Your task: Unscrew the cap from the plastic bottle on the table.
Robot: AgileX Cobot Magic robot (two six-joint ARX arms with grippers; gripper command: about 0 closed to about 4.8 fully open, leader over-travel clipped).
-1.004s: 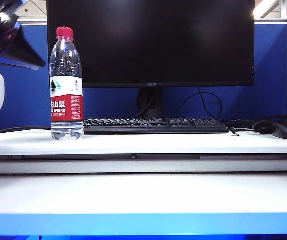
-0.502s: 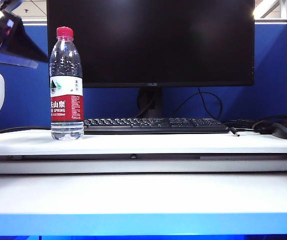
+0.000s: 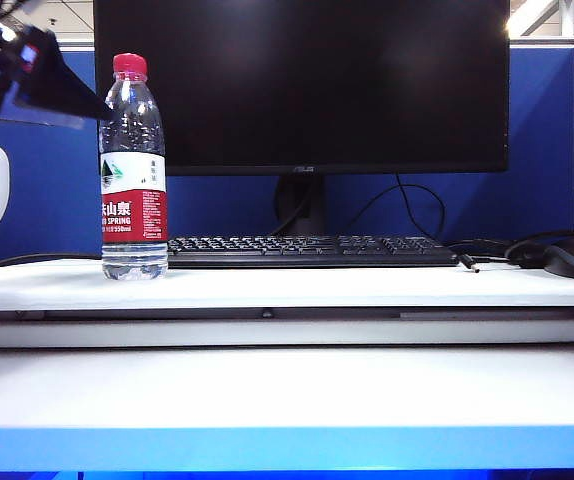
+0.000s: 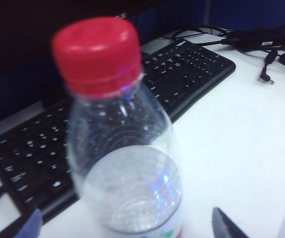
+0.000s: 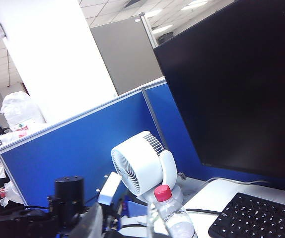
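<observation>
red cap [image 3: 130,65], white-and-red labelled clear plastic bottle [image 3: 133,190], black keyboard [image 3: 312,249]

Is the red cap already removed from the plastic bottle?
No, the cap sits on the neck of the plastic bottle, which stands upright on the table.

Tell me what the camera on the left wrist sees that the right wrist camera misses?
Only the left wrist view shows the open left claw, its fingertips on either side of the plastic bottle, plus loose black cables. Only the right wrist view shows a white fan and the monitor; the right claw appears there too. Both show the red cap and keyboard.
</observation>
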